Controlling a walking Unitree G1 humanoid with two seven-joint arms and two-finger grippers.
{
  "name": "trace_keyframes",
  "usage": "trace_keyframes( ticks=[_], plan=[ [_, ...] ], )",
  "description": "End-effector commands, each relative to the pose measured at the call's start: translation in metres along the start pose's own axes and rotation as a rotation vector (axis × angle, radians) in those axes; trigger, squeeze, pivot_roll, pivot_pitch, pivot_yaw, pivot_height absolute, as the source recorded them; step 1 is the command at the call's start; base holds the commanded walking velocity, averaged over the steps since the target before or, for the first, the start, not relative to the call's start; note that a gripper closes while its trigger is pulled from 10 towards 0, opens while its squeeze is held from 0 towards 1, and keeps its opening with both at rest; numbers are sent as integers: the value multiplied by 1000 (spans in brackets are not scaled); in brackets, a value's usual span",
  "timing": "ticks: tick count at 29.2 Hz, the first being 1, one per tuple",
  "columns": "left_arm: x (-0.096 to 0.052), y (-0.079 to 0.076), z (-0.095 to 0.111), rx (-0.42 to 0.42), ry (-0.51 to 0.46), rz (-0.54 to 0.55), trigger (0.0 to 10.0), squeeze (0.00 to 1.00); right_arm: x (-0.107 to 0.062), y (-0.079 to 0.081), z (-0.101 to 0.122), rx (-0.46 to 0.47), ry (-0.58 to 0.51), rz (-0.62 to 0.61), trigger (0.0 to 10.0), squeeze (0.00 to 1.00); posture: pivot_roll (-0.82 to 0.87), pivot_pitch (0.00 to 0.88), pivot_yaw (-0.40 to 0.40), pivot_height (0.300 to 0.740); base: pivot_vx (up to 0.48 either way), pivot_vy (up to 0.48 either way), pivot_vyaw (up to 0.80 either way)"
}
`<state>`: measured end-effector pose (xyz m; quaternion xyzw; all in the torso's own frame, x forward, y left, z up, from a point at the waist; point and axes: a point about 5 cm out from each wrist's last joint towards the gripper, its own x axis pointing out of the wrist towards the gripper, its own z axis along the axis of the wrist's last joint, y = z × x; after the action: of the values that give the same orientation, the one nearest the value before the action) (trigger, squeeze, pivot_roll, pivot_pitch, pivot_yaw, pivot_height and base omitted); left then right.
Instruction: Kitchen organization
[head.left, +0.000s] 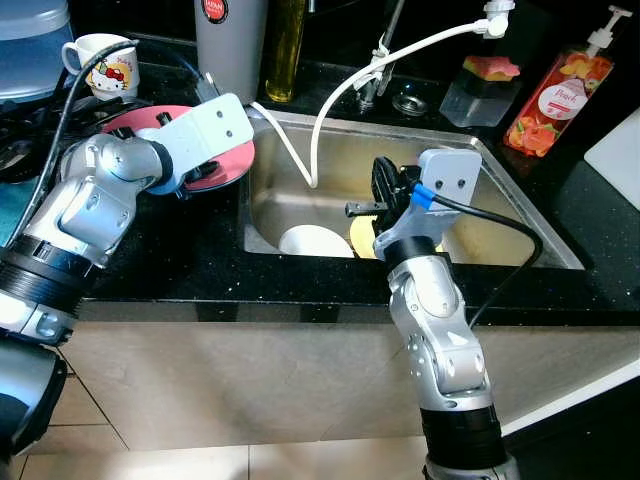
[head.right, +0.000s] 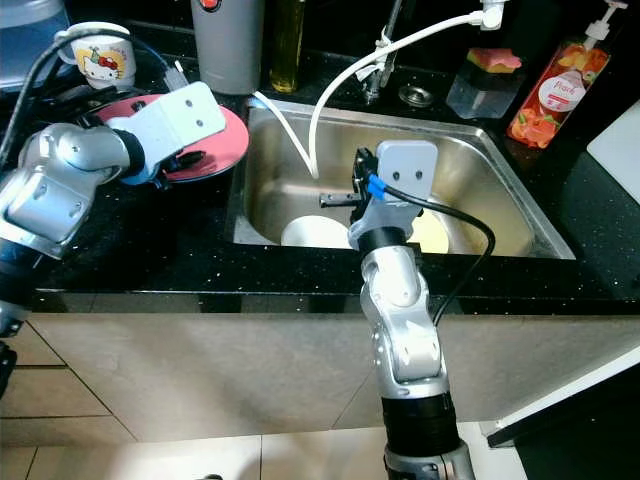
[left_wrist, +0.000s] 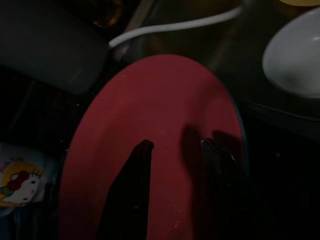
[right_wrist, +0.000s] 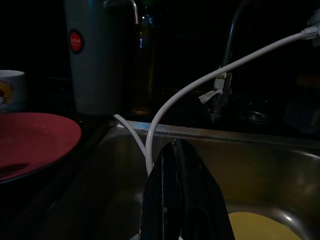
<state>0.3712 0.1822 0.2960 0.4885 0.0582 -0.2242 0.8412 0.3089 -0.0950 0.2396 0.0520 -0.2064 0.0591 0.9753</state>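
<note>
A red plate (head.left: 228, 163) lies on the black counter just left of the steel sink (head.left: 510, 215). My left gripper (left_wrist: 176, 143) hovers low over the plate, open, with nothing between its fingers (left_wrist: 137, 170). My right gripper (head.left: 384, 187) is held above the sink, its two black fingers pressed together and pointing toward the sink's back wall. Beneath it, on the sink floor, sit a white dish (head.left: 312, 242) and a yellow plate (head.right: 430, 232), the arm partly covering both.
A white hose (head.left: 335, 100) loops from the faucet into the sink. Behind the plate stand a cartoon mug (head.left: 100, 62), a grey canister (head.left: 230, 40) and an oil bottle (head.left: 285, 45). A sponge tub (head.left: 480, 85) and soap bottle (head.left: 560, 100) sit back right.
</note>
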Motion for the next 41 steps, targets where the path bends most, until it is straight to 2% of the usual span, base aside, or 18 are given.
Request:
trace_keyframes(
  ticks=[1,13,21,29,41],
  plan=[
    [-3,0,-5,27,36,-48,10000,0,-3,-5,0,-5,1,-13,10000,0,231,39,-149,740,0,0,0],
    [-2,5,2,153,26,-102,10000,0,1,-5,3,-4,-13,-20,10000,0,231,33,-146,740,0,0,0],
    [-3,3,4,116,-2,-115,10000,0,-1,-5,2,-4,-9,-18,10000,0,221,30,-147,740,0,0,0],
    [-6,1,10,59,-77,-162,10000,0,0,-5,2,-7,-6,-17,10000,0,212,41,-152,740,0,0,0],
    [-2,-9,-8,81,-7,-197,10000,0,-1,-5,2,-6,-3,-21,10000,0,206,50,-149,740,0,0,0]
  ],
)
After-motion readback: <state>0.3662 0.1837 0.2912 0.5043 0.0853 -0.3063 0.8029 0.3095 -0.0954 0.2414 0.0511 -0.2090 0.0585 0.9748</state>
